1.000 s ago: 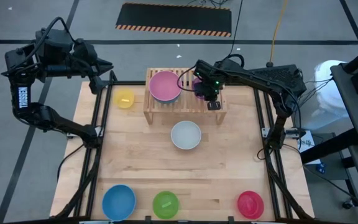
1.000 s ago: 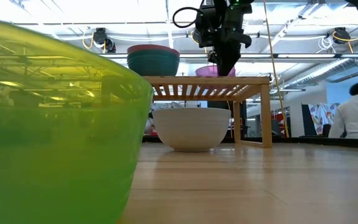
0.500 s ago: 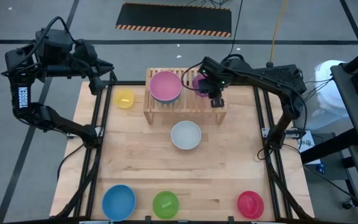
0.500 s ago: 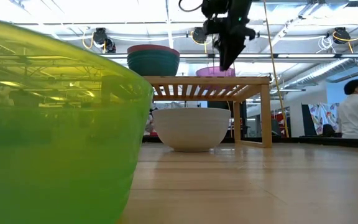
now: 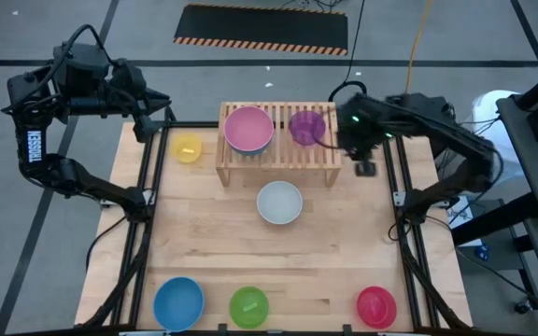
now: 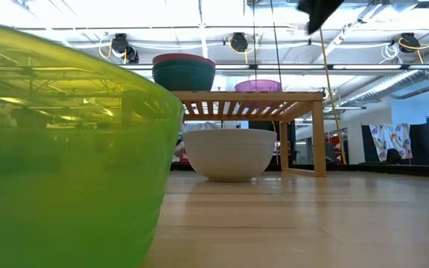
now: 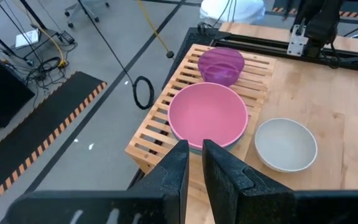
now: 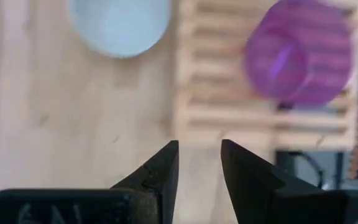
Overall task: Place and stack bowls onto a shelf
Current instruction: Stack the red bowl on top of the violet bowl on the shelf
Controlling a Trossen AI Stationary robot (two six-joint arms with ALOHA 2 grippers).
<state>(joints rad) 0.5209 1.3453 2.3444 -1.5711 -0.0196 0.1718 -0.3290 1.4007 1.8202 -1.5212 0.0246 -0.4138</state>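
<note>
The light-wood shelf (image 5: 280, 161) stands at the table's far middle. On its slats sit a pink bowl (image 5: 248, 128) nested in a teal bowl (image 6: 183, 77), and to their right a purple bowl (image 5: 306, 126). A white bowl (image 5: 279, 203) rests on the table in front of the shelf. My right gripper (image 5: 366, 168) hangs open and empty above the table just off the shelf's right end (image 8: 199, 155). My left gripper (image 7: 195, 151) waits high beyond the table's far left corner, with a narrow gap between its fingers and nothing in it.
A yellow bowl (image 5: 187, 147) sits left of the shelf. Along the near edge stand a blue bowl (image 5: 177, 303), a lime green bowl (image 5: 248, 306) that fills the low view's left, and a red bowl (image 5: 376, 306). Bare wood lies between the white bowl and these.
My right gripper has come away from the purple bowl's rim, risen, and swung toward the table's right edge, past the shelf's right end. The purple bowl stays where it was on the shelf.
</note>
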